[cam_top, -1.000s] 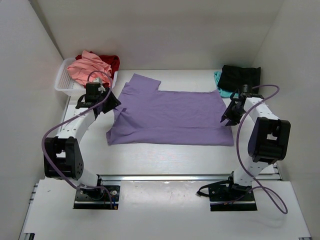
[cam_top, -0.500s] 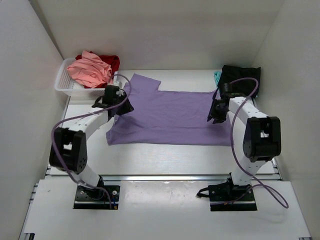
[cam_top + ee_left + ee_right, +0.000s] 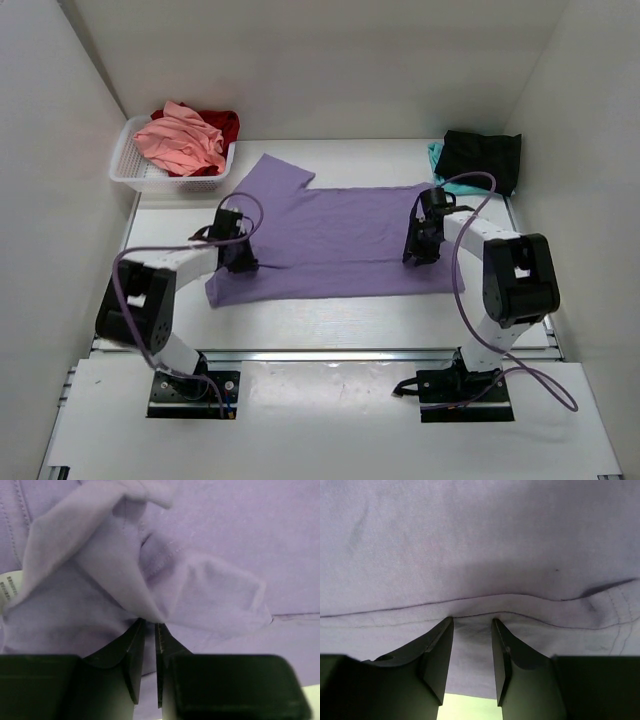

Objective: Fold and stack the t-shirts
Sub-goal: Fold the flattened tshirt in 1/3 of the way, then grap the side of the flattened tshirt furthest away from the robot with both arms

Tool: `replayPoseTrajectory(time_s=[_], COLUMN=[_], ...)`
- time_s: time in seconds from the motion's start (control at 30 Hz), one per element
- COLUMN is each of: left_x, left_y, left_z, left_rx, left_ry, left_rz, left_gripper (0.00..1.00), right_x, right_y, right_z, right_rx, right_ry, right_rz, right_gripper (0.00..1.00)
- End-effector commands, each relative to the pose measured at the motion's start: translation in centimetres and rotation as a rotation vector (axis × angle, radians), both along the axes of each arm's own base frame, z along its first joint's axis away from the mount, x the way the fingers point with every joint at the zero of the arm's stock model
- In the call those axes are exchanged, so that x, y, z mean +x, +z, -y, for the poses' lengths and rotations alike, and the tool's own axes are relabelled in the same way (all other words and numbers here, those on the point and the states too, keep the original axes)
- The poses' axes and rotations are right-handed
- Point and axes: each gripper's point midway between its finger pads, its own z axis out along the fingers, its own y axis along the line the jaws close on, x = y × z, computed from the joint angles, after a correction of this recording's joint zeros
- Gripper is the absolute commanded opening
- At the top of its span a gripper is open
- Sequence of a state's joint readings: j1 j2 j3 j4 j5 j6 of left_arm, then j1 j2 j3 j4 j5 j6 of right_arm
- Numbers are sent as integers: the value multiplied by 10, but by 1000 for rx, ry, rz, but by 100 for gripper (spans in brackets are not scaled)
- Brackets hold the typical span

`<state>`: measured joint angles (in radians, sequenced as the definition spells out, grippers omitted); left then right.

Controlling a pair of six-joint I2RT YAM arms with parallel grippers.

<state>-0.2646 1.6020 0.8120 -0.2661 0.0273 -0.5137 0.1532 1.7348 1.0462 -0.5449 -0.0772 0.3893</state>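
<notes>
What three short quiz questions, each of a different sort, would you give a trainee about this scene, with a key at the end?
1. True or false: the salmon-pink t-shirt lies in the white basket.
2. Where is the lavender t-shirt? A: in the basket. B: spread on the table between the two arms. C: hanging in the air.
3. In a few words: what does the left gripper pinch?

Key: 1 true; 2 B; 3 a bunched fold of the lavender t-shirt.
</notes>
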Motion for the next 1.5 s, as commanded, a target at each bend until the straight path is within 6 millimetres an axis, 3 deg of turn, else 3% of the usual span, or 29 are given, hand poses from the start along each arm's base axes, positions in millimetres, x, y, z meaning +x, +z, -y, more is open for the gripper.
replayPoseTrajectory(time_s=[0.0, 0.07, 0.13, 0.2, 0.3, 0.5, 0.67, 0.8, 0.87, 1.0, 1.07, 1.13, 1.17, 1.23, 1.27, 1.3, 1.33, 1.37, 1.4, 1.47], left_x=[-73, -95, -123, -140, -149, -138, -120, -92, -70, -30, -5, 23, 37, 68, 86, 106, 116, 135, 156, 177], left_y=[-18, -13, -22, -22, -19, -9, 6, 42, 72, 112, 131, 122, 132, 116, 128, 125, 108, 121, 119, 95], left_z=[-26, -28, -31, -32, -33, -36, -38, -36, -39, -45, -41, -41, -38, -33, -32, -28, -27, -28, -23, -27], left_rx=[22, 34, 40, 21, -27, -30, -46, -58, -59, -39, -20, 44, 42, 66, 64, 69, 87, 93, 112, 206], left_ry=[73, 40, 22, 11, 35, 49, 92, 103, 125, 140, 109, 91, 88, 75, 78, 76, 66, 75, 47, 4], left_rz=[-169, -175, -223, -227, -194, -155, -118, -53, 21, 160, 213, 200, 231, 208, 240, 243, 206, 243, 252, 201], left_gripper=[25, 24, 24, 24, 25, 30, 33, 37, 39, 42, 46, 48, 49, 52, 53, 54, 54, 56, 56, 59], right_x=[-66, -82, -97, -113, -145, -179, -167, -141, -128, -84, -62, -38, -27, -5, 8, 18, 24, 34, 36, 50], right_y=[-29, -28, -26, -24, -27, -20, -7, 13, 24, 54, 55, 63, 61, 64, 63, 63, 63, 61, 56, 57], right_z=[-10, -15, -17, -21, -25, -35, -24, -2, 5, 18, 25, 29, 34, 40, 45, 46, 46, 52, 54, 53], right_rx=[26, 38, 42, 58, 67, 133, 104, 78, 69, 24, -9, -21, -21, -20, -29, -31, -34, -40, -40, -28], right_ry=[25, 43, 55, 61, 72, 26, -21, -87, -101, -101, -100, -96, -113, -136, -152, -151, -139, -152, -154, -158], right_rz=[-205, -223, -239, -263, -301, -320, -274, -217, -184, -48, -10, 20, 12, 38, 40, 38, 42, 34, 15, 18], right_gripper=[34, 34, 35, 35, 35, 34, 34, 35, 36, 40, 42, 46, 46, 47, 47, 47, 47, 47, 47, 47])
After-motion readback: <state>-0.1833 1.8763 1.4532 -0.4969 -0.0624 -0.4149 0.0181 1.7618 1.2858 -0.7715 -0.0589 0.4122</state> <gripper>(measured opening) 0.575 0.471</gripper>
